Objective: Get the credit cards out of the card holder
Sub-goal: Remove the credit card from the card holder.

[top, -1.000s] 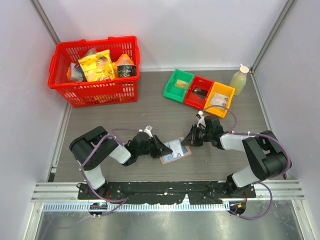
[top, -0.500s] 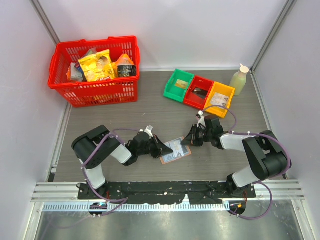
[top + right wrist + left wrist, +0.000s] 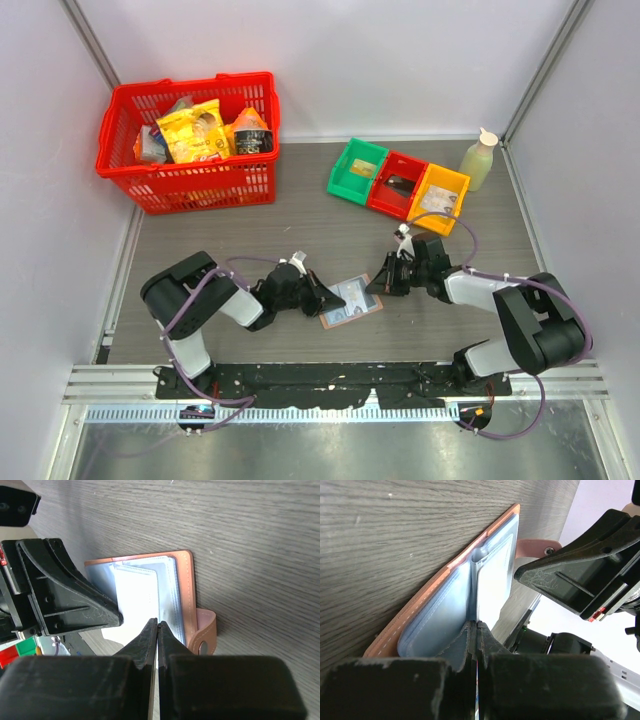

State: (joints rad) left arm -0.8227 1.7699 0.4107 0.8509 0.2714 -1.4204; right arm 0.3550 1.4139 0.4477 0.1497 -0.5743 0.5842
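The card holder lies open on the table between my two arms, pinkish-tan outside and light blue inside, with its snap tab sticking out. A pale credit card stands up from its middle fold. My left gripper is shut on that card's near edge, a thin printed sliver showing between its jaws. From the other side my right gripper is shut on nothing just above the holder, right beside the white card. The two grippers almost touch.
A red basket of groceries stands at the back left. Green, red and yellow bins sit in a row at the back right, next to a pale bottle.
My left gripper has closed on the card's edge. The right arm's elbow has shifted slightly to the right; the card holder lies where it was.
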